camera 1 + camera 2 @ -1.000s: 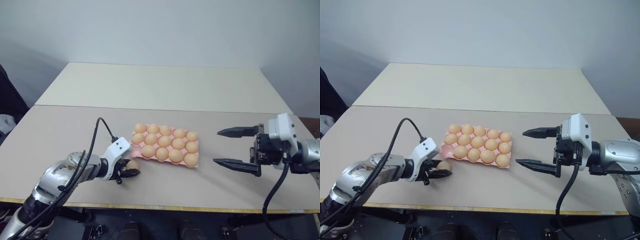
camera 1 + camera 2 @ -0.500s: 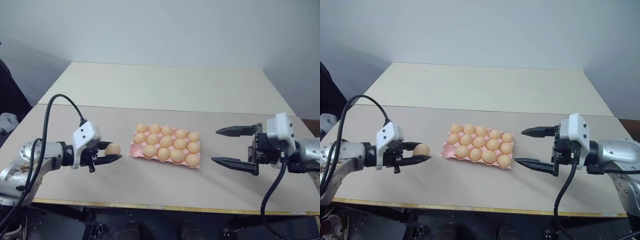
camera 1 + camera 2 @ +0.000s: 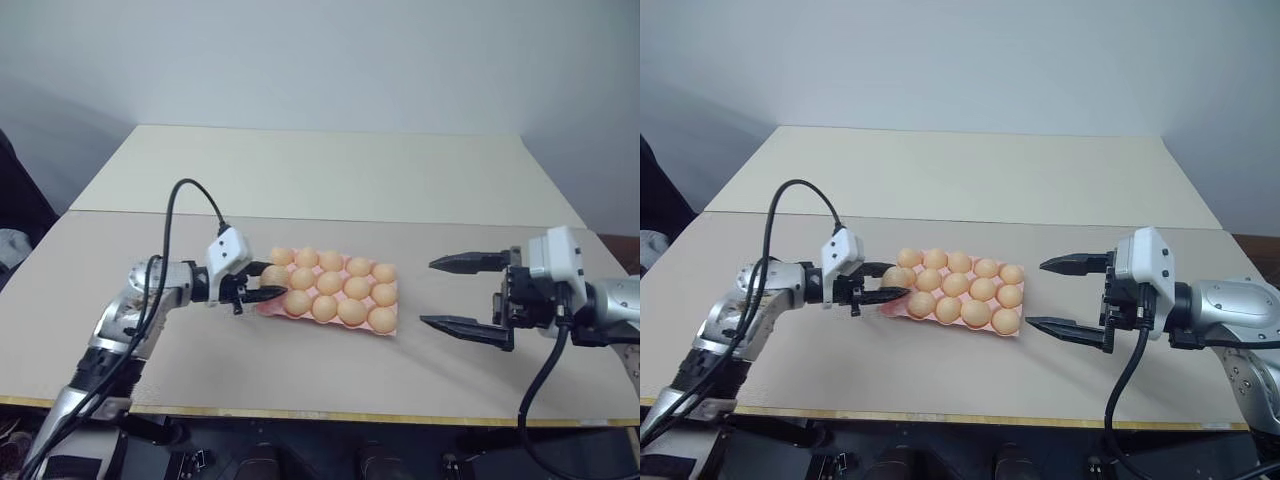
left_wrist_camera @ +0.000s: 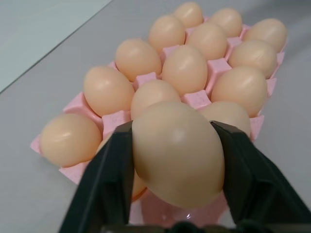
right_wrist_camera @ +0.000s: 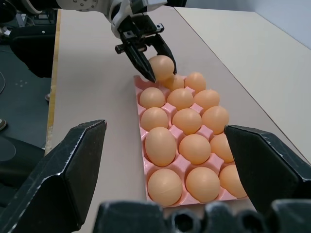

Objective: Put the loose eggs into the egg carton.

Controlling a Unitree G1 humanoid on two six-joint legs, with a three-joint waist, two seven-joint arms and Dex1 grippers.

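Note:
The pink egg carton (image 5: 143, 171) lies mid-table with several tan eggs (image 3: 340, 290) in its cups. My left gripper (image 3: 272, 283) is shut on one loose egg (image 4: 177, 150), a black finger pressed against each side of it. The egg hangs just above the carton's left end, close over a cup; I cannot tell whether it touches. In the right wrist view the same egg (image 5: 161, 67) sits between the left fingers at the carton's far end. My right gripper (image 3: 428, 292) hovers open and empty a short way to the right of the carton.
The carton rests on a light brown table (image 3: 300, 370) whose front edge runs along the bottom of the eye views. A paler table (image 3: 320, 170) adjoins it behind. A black cable (image 3: 180, 200) loops over the left arm.
The left gripper has carried its egg up off the table left of the carton and across to the carton's left end. The right gripper has stayed put.

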